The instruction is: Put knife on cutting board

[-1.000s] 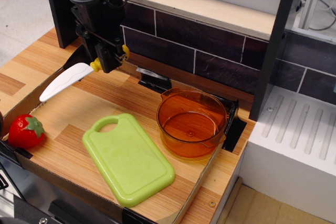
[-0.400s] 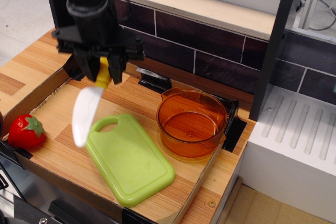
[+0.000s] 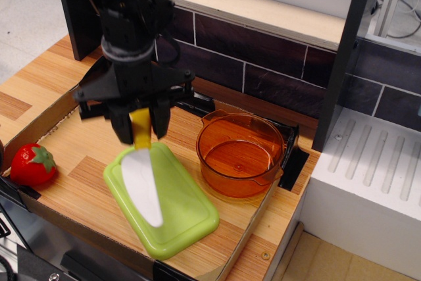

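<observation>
knife (image 3: 142,185): yellow handle pinched in jaws (image 3: 140,133), white blade over green cutting board (image 3: 177,212), contact unclear | step: placing, knife not yet released | next: lower flat, spread jaws | nearby: orange pot (image 3: 241,154), strawberry (image 3: 30,164) on tabletop (image 3: 79,182)

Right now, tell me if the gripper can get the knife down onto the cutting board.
Probably yes: the gripper holds the knife by its yellow handle right over the cutting board, whose surface looks bare.
</observation>
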Controlling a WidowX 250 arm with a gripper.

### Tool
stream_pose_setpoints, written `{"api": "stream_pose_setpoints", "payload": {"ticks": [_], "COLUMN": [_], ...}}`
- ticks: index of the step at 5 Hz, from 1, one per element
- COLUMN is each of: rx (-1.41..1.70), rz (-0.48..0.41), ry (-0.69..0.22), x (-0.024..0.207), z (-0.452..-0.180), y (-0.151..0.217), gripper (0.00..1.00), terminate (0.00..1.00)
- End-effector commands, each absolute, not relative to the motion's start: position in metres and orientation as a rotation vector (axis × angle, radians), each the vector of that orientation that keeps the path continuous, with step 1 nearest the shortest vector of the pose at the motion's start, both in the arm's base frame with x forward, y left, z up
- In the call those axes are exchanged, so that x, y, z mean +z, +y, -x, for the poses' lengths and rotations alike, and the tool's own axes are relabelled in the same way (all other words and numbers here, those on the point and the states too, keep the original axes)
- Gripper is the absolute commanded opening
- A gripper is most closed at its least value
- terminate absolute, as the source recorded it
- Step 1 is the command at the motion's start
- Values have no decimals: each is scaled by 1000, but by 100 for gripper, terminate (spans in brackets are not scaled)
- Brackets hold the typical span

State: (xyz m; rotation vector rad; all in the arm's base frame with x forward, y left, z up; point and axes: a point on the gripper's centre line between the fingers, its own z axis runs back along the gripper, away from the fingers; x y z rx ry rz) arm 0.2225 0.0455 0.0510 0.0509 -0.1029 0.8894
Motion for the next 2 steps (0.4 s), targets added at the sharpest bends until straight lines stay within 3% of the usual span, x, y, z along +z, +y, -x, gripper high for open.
{"api": "stream_pose_setpoints", "payload": {"ticks": [1,2], "rx": [1004,1001], "rz": [-60,-58], "ry": [-112,-117], "x": [44,35], "z": [-242,-241], "y": [41,41], "gripper": [0,0], "terminate": [0,0]}}
